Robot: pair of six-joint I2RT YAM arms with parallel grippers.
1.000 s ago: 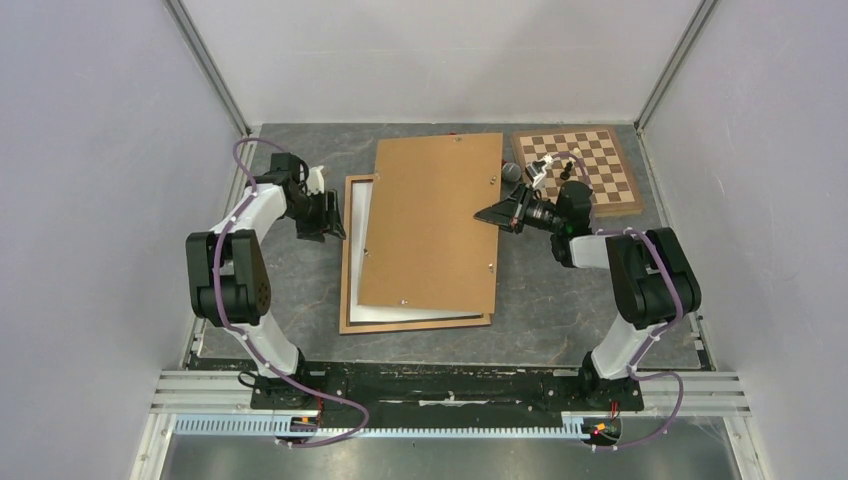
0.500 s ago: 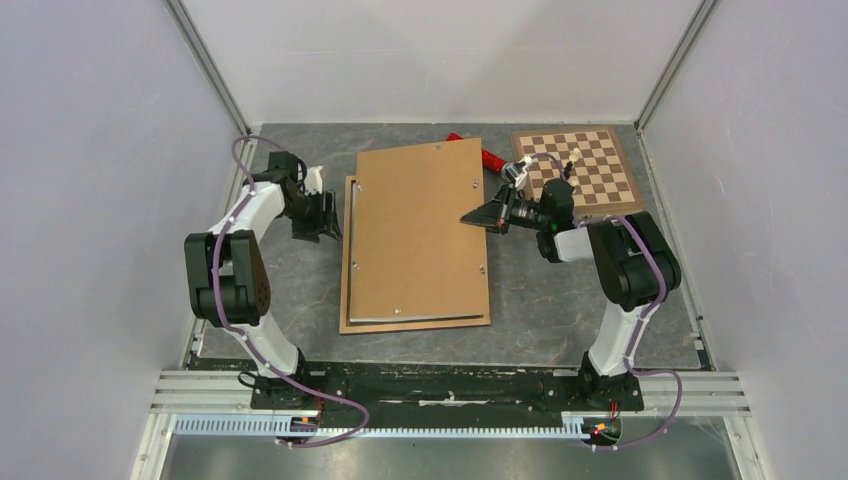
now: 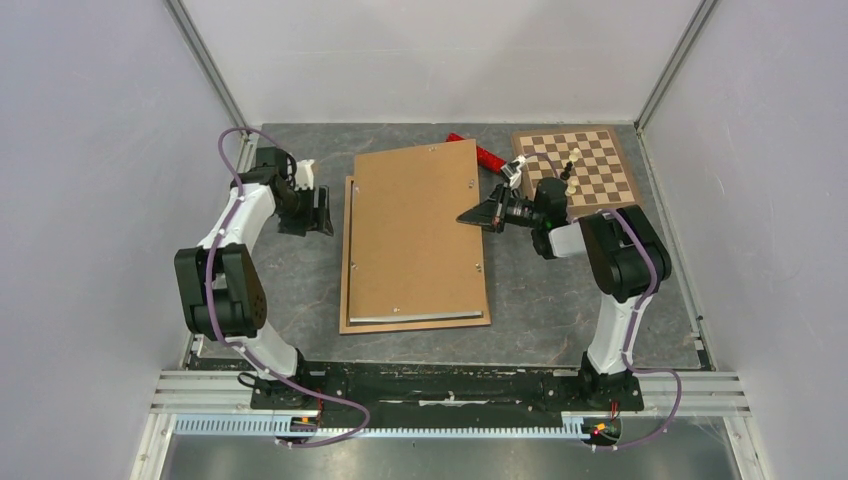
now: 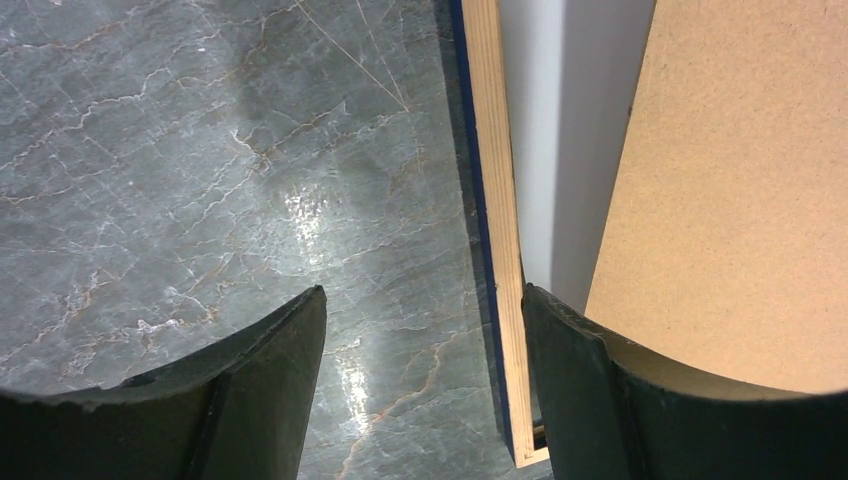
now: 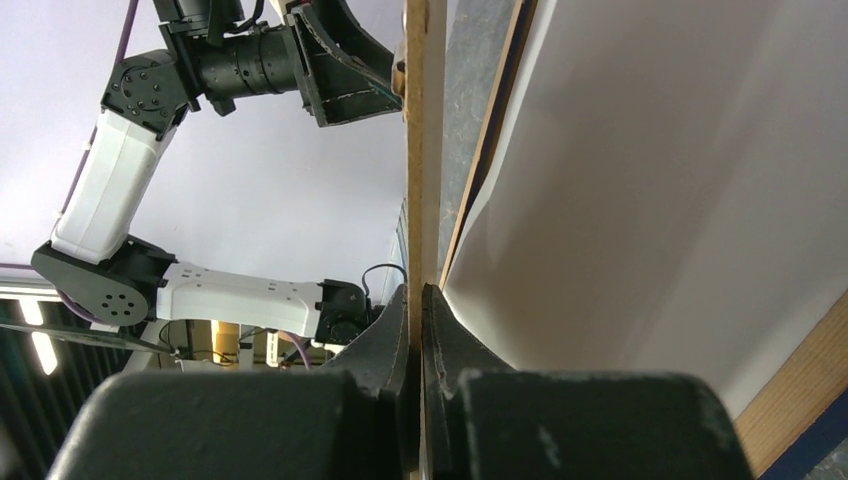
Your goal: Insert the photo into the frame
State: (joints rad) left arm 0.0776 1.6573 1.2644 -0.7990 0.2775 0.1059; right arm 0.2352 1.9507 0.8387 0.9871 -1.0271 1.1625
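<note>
- My right fingers are pinching shut on the thin edge of the fibreboard backing panel, which I am judging stiff and light.
- My left fingers are hanging spread and empty over the counter, just beside the frame.
- The photo is lying white side up inside the frame, under the panel. It is looking thin and easily creased, so I am favouring its edges.
- My right wrist is showing the gap between panel and print, which the top view is hiding.
</note>
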